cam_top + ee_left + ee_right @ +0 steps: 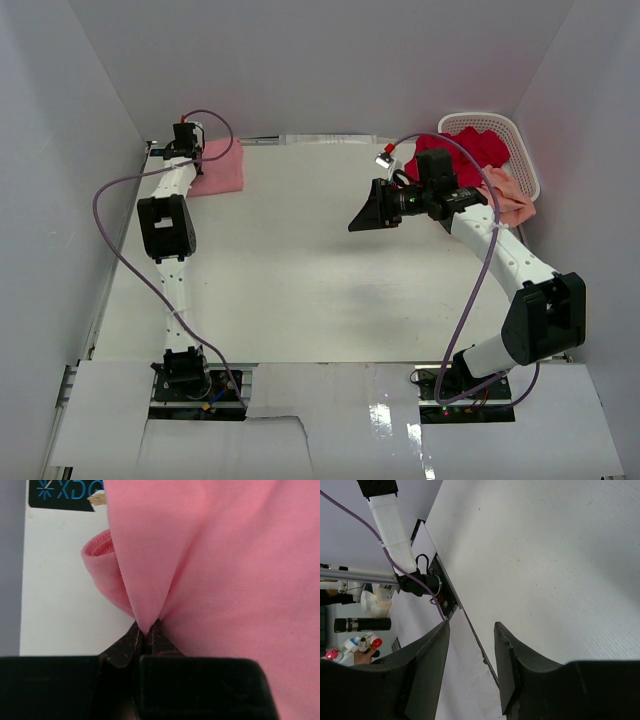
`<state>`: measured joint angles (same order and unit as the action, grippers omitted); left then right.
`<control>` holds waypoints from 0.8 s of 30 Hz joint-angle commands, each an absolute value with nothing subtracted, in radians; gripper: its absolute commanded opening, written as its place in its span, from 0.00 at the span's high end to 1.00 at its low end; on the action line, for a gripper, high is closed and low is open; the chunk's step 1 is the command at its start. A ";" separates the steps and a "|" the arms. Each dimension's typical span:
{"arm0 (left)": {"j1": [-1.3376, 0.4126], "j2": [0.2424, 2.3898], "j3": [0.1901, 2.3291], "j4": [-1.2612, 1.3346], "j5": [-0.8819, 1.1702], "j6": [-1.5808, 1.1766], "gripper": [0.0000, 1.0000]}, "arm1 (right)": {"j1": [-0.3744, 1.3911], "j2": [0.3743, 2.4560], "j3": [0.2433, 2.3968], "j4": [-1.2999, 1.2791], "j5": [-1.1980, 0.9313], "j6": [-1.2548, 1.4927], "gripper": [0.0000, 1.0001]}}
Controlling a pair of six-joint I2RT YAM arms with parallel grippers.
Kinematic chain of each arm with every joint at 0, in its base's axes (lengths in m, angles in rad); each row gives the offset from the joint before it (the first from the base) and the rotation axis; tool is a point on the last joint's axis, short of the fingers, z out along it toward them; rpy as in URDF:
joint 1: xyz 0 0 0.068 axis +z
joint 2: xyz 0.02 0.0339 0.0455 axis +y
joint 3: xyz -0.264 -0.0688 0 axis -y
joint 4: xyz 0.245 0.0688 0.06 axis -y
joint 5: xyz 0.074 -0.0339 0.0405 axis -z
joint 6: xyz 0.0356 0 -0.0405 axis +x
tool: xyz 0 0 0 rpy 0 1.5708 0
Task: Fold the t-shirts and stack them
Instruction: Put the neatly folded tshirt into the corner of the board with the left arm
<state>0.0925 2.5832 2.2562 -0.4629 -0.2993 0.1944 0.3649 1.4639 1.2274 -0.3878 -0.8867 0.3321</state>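
The left gripper (147,635) is all but closed, its dark jaws nipping a narrow ridge of the medium pink cotton t-shirt (225,555). This shirt lies as a compact bundle in the far left corner of the white bench (300,270), close to the wall. The main risk is in that pinch: the cloth is thin and slack, and if the arm lifts, the bundle could drag open and lose its shape, though pulled sideways it should slide along whole. Whether the jaws hold one layer or several is hard to tell from the wrist view, and a single layer, if lifted, could peel away from the rest.

The right gripper (470,645) hangs over the middle of the bench with its jaws about halfway apart and nothing between them. The deep red t-shirt (470,150) is heaped in the white perforated plastic basket (528,160) at the far right, and the pale peach-salmon t-shirt (510,195) spills over its near rim. The two lie against each other — a grab at one may haul the other along, or tip the light basket.

The pink fabric is matte and smooth, with a stitched hem curled into a soft loop; the bench surface looks finely ribbed, and the basket is rigid.
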 commanded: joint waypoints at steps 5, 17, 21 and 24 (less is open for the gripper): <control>0.187 2.626 2.276 -0.514 -0.235 0.199 1.00 | 0.364 1.473 1.209 -0.391 -0.913 0.333 0.53; 0.245 2.668 2.362 -0.460 -0.220 0.180 1.00 | 0.365 1.517 1.281 -0.462 -0.888 0.350 0.53; 0.252 2.655 2.362 -0.411 -0.215 0.144 0.84 | 0.367 1.520 1.250 -0.436 -0.884 0.370 0.53; 0.245 2.616 2.359 -0.388 -0.202 0.159 0.36 | 0.371 1.511 1.221 -0.410 -0.885 0.387 0.53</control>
